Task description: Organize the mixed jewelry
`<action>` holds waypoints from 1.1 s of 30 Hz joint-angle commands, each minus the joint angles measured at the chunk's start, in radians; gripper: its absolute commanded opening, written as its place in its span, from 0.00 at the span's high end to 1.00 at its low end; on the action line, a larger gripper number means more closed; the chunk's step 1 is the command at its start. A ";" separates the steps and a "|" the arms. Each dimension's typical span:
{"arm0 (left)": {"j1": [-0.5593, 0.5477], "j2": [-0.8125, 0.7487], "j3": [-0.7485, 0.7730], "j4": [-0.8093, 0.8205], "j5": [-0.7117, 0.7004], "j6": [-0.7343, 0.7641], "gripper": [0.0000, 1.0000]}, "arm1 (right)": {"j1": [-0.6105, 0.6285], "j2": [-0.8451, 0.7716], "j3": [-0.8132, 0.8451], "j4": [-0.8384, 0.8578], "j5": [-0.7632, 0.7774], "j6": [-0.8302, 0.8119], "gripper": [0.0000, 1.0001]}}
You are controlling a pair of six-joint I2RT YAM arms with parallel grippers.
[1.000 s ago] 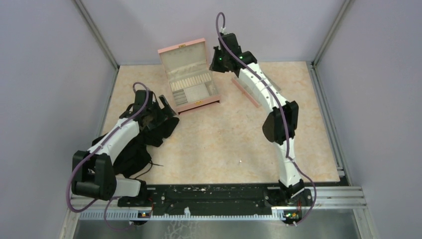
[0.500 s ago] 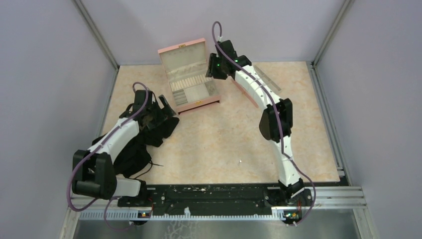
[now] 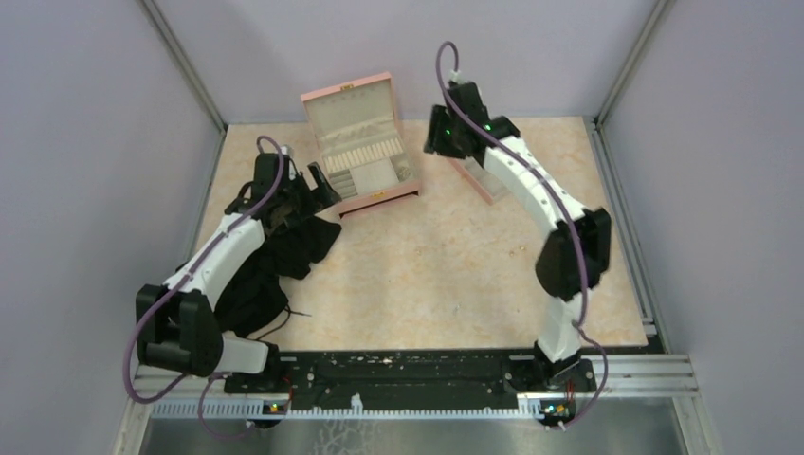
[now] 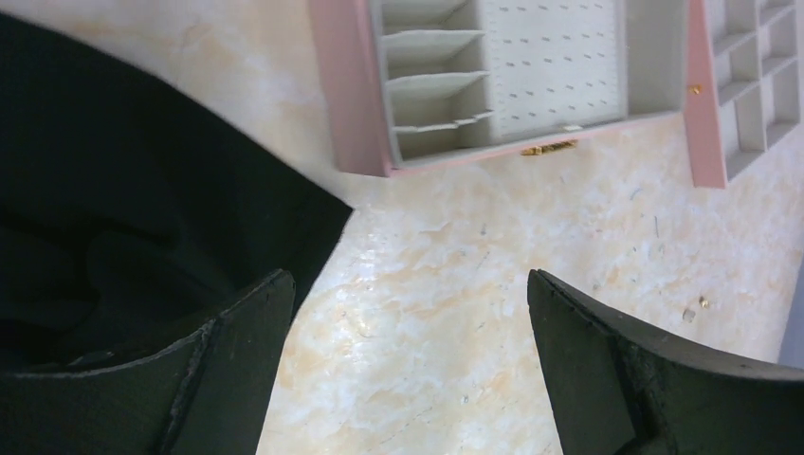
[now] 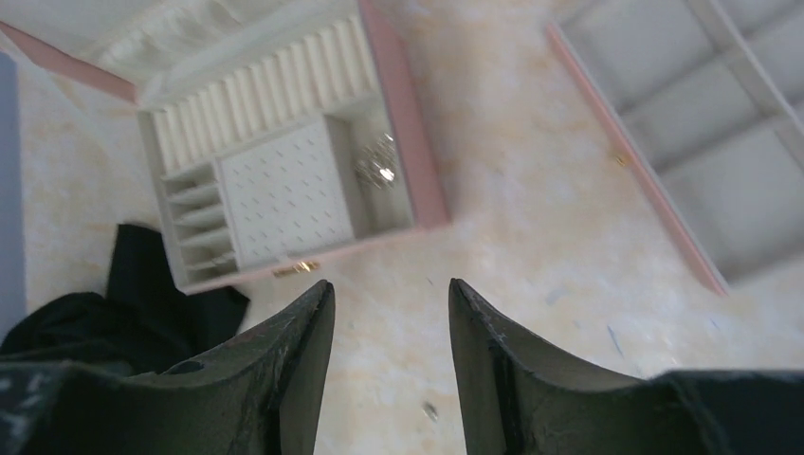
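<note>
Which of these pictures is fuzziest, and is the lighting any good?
Right wrist view: the pink box and tray look soft and smeared, the jewelry just a pale glint; left wrist view: sharper, the box's peg holes and the table's veins show crisply; top view: even light, faint shadows, no glare, though the black cloth is a detail-less patch.

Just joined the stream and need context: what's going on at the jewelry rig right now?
Neither arm holds anything. The right gripper hangs open above the table between the pink box and the compartment tray. Some silvery jewelry pieces lie in a side compartment of the box. The left gripper is wide open over the table, at the edge of a black cloth, just in front of the box. Two tiny loose specks lie on the table near the tray.
</note>
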 commanded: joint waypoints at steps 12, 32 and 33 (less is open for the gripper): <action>-0.496 0.176 0.226 -0.053 -0.146 0.217 0.02 | -0.352 -0.767 -1.006 0.034 0.165 0.109 0.54; -0.520 0.069 0.228 -0.138 -0.312 0.189 0.02 | -0.358 0.093 -0.301 0.151 -0.089 -0.024 0.47; -0.520 0.061 0.221 -0.138 -0.322 0.183 0.02 | -0.357 0.112 -0.295 0.150 -0.110 -0.015 0.47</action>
